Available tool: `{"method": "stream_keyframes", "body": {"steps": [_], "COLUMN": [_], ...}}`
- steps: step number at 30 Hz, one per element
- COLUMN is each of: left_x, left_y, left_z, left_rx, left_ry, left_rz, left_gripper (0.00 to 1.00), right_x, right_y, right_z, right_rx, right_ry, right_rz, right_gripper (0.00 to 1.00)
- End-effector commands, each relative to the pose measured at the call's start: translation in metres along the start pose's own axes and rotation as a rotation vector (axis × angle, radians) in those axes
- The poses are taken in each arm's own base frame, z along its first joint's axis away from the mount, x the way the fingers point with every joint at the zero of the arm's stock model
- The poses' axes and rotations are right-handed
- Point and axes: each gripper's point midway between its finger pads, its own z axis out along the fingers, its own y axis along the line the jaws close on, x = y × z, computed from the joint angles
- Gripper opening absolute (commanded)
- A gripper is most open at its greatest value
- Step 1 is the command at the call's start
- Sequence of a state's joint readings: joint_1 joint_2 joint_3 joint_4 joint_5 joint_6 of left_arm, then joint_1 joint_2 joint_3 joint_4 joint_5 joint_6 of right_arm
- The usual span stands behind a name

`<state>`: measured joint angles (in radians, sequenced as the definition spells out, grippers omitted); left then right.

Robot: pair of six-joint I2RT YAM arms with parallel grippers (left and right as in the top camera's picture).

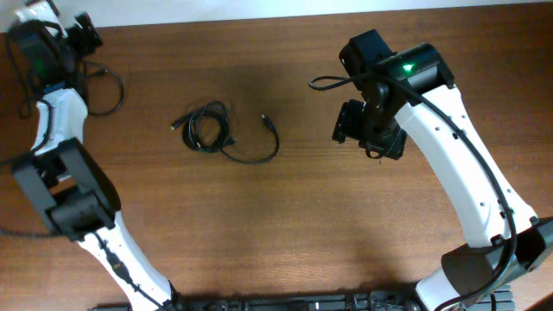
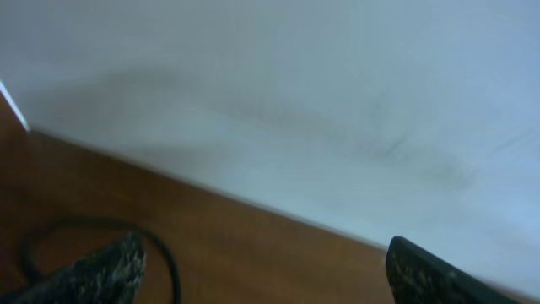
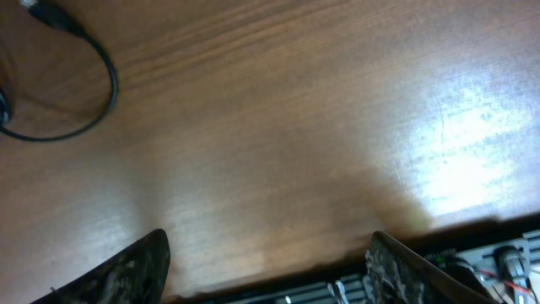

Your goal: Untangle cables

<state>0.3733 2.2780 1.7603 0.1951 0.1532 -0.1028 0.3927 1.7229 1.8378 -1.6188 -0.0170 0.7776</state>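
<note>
Across the overhead frame, brown wood bench [image 1: 285, 233] fills nearly everything. Right arm [image 1: 467, 164] runs white from the lower right corner up to upper centre-right. Left arm [image 1: 69, 173] runs from the bottom left up to the upper left corner. White wall [image 2: 295, 101] fills the upper part of the left wrist view, above the bench edge.

Right pincer [image 3: 268, 270] is wide, nothing between its fingers, over bare bench. Left pincer [image 2: 261, 279] is also wide and holds nothing, pointed at the bench edge and wall. Black wire loop [image 1: 108, 86] lies on the bench beside the left arm, upper left.

Cables [image 1: 212, 130] sit on the bench, upper middle of the overhead, left of centre. They form a small coiled bundle, with one loose loop curving out to the right and ending in a plug end [image 1: 266, 119]. Part of that loop shows at the upper left of the right wrist view. Cables are well apart from both pincers, nearer the right one.
</note>
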Motion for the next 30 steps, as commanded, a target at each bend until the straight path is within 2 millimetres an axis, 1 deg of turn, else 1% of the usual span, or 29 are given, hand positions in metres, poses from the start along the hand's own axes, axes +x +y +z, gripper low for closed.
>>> {"method": "stream_keyframes", "body": {"steps": [1,2,4,5,6,7,8,9,10,11,12,13,14,15,16,17,18,19,20,21,22,23,24,25,26,27,28,29,30], "left_x": [0.088,0.107,0.136,0.142,0.144,0.146,0.147,0.147,0.140,0.125,0.104,0.074,0.040,0.027,0.010,0.002,-0.007,-0.015,-0.034,-0.041,-0.039,-0.029,-0.010,0.017,0.044,0.067,0.087,0.107,0.124], "left_y": [0.026,0.029,0.036,0.049,0.061,0.080,0.097,0.107,0.110,0.109,0.106,0.097,0.083,0.073,0.053,0.032,-0.002,-0.013,-0.035,-0.054,-0.064,-0.076,-0.082,-0.065,-0.035,-0.016,-0.005,0.005,0.017], "left_z": [0.030,0.035,0.039,0.037,0.035,0.029,0.024,0.019,0.017,0.014,0.012,0.008,0.000,-0.005,-0.013,-0.022,-0.041,-0.051,-0.077,-0.102,-0.117,-0.140,-0.154,-0.153,-0.154,-0.156,-0.158,-0.159,-0.159], "left_rx": [-0.083,-0.090,-0.110,-0.165,-0.220,-0.304,-0.352,-0.364,-0.369,-0.368,-0.359,-0.322,-0.261,-0.217,-0.118,-0.014,0.152,0.197,0.292,0.371,0.406,0.425,0.402,0.240,0.040,-0.070,-0.125,-0.172,-0.230], "left_ry": [0.133,0.162,0.220,0.234,0.243,0.252,0.260,0.274,0.267,0.240,0.197,0.138,0.085,0.072,0.071,0.092,0.138,0.144,0.158,0.203,0.251,0.344,0.447,0.538,0.629,0.705,0.773,0.837,0.887], "left_rz": [-0.026,-0.029,-0.036,-0.034,-0.032,-0.027,-0.031,-0.041,-0.044,-0.043,-0.042,-0.042,-0.041,-0.042,-0.045,-0.052,-0.069,-0.072,-0.081,-0.102,-0.126,-0.167,-0.180,-0.142,-0.100,-0.076,-0.067,-0.056,-0.036], "left_gripper": [0.93,0.92,0.54,0.36,0.22,0.13,0.12,0.15,0.21,0.27,0.35,0.45,0.55,0.64,0.69,0.76,0.82,0.82,0.88,0.99,0.99,0.99,0.99,0.99,0.99,0.98,0.77,0.50,0.29], "right_x": [0.000,-0.001,-0.001,-0.001,-0.001,-0.001,-0.001,-0.001,-0.001,-0.002,-0.002,-0.002,-0.002,-0.002,-0.002,-0.002,-0.003,-0.004,-0.009,-0.013,-0.018,-0.021,-0.023,-0.023,-0.023,-0.023,-0.023,-0.023,-0.023], "right_y": [0.000,0.000,0.000,0.000,0.000,0.000,0.000,0.000,0.000,0.001,0.001,0.001,0.001,0.001,0.001,0.001,0.000,-0.001,-0.006,-0.010,-0.013,-0.013,-0.014,-0.014,-0.014,-0.014,-0.014,-0.014,-0.014], "right_z": [0.001,0.001,0.001,0.001,0.001,0.001,0.001,0.001,0.001,0.001,0.001,0.001,0.001,0.001,0.001,0.001,0.001,0.001,0.001,0.000,-0.001,-0.001,-0.001,-0.001,-0.001,-0.001,-0.001,-0.001,-0.001], "right_rx": [0.013,0.013,0.012,0.012,0.012,0.012,0.013,0.012,0.010,0.007,0.007,0.007,0.007,0.007,0.007,0.007,0.011,0.017,0.048,0.071,0.087,0.093,0.097,0.097,0.098,0.098,0.097,0.096,0.097], "right_ry": [-0.009,-0.010,-0.010,-0.010,-0.010,-0.011,-0.011,-0.011,-0.014,-0.016,-0.017,-0.017,-0.016,-0.016,-0.017,-0.017,-0.021,-0.026,-0.056,-0.079,-0.102,-0.118,-0.131,-0.131,-0.130,-0.129,-0.130,-0.131,-0.130], "right_rz": [-0.014,-0.014,-0.014,-0.014,-0.014,-0.014,-0.014,-0.014,-0.014,-0.015,-0.014,-0.015,-0.014,-0.015,-0.015,-0.015,-0.015,-0.023,-0.020,-0.019,-0.018,-0.017,-0.017,-0.017,-0.017,-0.017,-0.017,-0.017,-0.017], "right_gripper": [0.73,0.73,0.73,0.73,0.73,0.73,0.73,0.73,0.73,0.73,0.73,0.73,0.73,0.73,0.73,0.73,0.73,0.74,0.74,0.75,0.81,0.87,0.91,0.92,0.93,0.93,0.93,0.93,0.93]}}
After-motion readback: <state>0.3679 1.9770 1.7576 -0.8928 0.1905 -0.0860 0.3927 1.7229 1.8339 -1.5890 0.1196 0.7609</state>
